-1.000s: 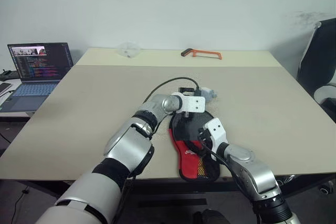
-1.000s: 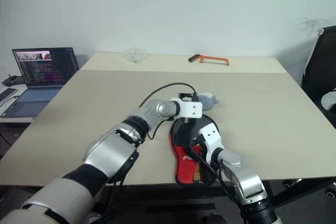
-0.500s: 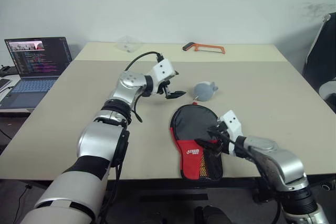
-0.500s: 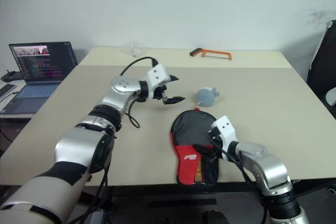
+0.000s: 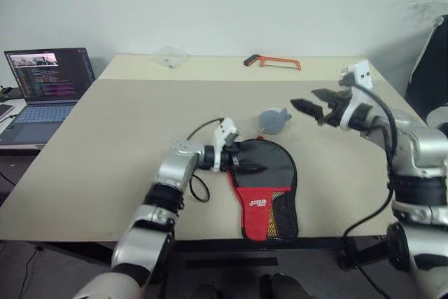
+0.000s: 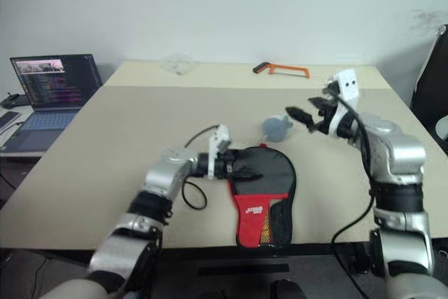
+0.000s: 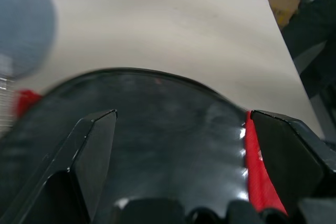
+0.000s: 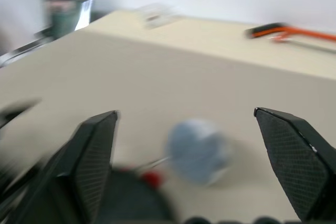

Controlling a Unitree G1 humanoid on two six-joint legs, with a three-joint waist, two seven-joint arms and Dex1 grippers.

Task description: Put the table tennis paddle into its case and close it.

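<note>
The case lies flat near the table's front edge, black round part away from me, red part and mesh pocket toward me. The table tennis paddle is hidden. My left gripper is open and low over the left side of the case's black part, pointing to the right; in the left wrist view its fingers straddle the black fabric. My right gripper is open and empty, raised in the air to the right of the small grey round pouch.
An orange hacksaw and a clear plastic piece lie at the table's far edge. An open laptop stands on a side desk at the left. A black chair is at the right.
My left gripper swung from above the table's middle down to the case's left side. My right gripper lifted off the case and rose to the right, past the grey pouch.
</note>
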